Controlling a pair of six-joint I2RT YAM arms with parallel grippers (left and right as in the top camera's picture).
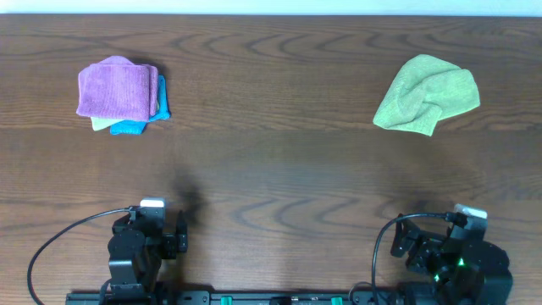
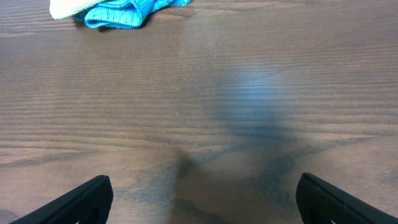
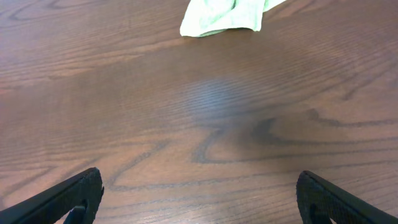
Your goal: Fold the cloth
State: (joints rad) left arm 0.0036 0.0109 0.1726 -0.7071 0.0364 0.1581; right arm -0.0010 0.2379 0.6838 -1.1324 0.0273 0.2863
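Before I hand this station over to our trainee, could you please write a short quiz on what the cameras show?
1. Multiple choice: what lies on top of the blue cloth?
A) a purple cloth
B) a white towel
C) a red sponge
2. True or false: the lime-green cloth is neatly folded.
3. Fill in: the left gripper and the right gripper are both ____ and hold nothing.

Key: 1 A. 2 False, it lies crumpled. 3 open.
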